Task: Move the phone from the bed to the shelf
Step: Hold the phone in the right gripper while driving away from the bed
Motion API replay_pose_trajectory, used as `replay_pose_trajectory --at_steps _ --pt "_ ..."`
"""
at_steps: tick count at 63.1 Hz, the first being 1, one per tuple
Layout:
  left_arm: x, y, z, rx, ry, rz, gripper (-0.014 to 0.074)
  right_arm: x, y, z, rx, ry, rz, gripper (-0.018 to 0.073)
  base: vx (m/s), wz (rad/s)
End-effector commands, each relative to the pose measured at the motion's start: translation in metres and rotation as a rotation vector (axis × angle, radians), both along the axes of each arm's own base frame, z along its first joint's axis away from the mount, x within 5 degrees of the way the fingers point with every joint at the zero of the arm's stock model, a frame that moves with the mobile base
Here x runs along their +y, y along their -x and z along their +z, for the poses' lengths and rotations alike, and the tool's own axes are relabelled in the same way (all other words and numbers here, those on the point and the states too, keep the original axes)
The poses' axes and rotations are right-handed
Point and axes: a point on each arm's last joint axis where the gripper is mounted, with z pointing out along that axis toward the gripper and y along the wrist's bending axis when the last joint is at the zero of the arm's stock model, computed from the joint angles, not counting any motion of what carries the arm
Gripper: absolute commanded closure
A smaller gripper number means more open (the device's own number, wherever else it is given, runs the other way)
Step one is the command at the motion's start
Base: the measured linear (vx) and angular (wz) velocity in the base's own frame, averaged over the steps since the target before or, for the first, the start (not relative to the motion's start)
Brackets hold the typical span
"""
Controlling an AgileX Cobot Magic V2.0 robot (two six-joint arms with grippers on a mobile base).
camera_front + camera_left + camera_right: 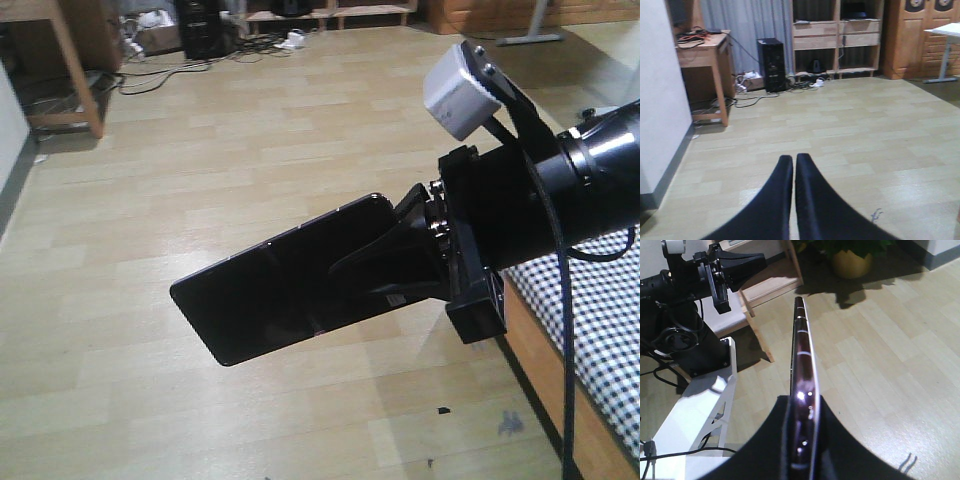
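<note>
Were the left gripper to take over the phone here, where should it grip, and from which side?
Probably the free end: the phone juts out from the right gripper, which pinches its other end across the flat faces. The left gripper, shut now, should open and approach from that far end, pinching the faces too.

On my left wrist cam, the left gripper [793, 159] has its jaws pressed together with nothing between them, over the pale plank floor [865, 130]. At the far wall I see the shelf [837, 40], a black PC tower [771, 65] just left of it, and a desk [705, 55] at far left.
</note>
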Motion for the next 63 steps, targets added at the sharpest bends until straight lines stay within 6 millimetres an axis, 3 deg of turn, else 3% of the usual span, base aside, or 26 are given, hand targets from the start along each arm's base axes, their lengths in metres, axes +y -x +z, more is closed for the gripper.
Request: replay_pose_trajectory --at_steps 1,28,63 --pt "-0.0002 0.0013 0.0145 -0.108 0.011 -0.002 0.0595 0.0007 0.0136 0.0198 -0.005 -0.082 0.045 0.0561 -0.09 0.35" --pt "-0.0002 0.0013 0.0145 -0.108 0.011 -0.002 0.0595 0.0007 0.0136 0.0198 -0.005 -0.082 0.045 0.0561 -0.06 0.24" --pt "-0.0002 0.0013 0.0145 -0.108 0.011 -0.002 0.0595 0.0007 0.0136 0.0198 -0.005 -0.082 0.045 0.0561 0.0 0.01"
